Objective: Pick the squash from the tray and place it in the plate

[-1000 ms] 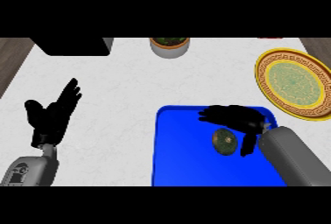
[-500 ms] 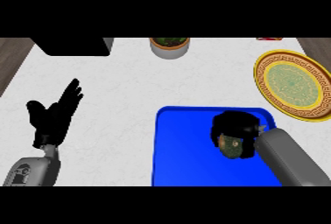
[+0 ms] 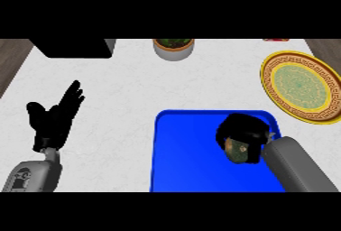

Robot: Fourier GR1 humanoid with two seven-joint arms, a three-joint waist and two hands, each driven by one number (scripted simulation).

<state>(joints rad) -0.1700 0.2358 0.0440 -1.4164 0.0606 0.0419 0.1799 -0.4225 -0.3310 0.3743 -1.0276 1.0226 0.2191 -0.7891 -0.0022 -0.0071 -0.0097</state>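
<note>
The dark green squash [image 3: 235,150] lies on the blue tray [image 3: 186,153] at its right side. My right hand [image 3: 241,131] sits over it with fingers curled round it, hiding part of it. The round yellow plate [image 3: 301,85] with a green patterned centre lies on the counter at the far right, beyond the tray. My left hand [image 3: 54,118] rests open at the left, fingers up, away from the tray.
A grey pot with a plant [image 3: 174,47] stands at the back centre. A black box [image 3: 72,47] occupies the back left corner. A small red item [image 3: 274,39] shows at the back right edge. The white counter [image 3: 126,85] spreads between the left hand and the tray.
My right hand has come down over the squash and its fingers have curled round it. The left hand has stayed where it was.
</note>
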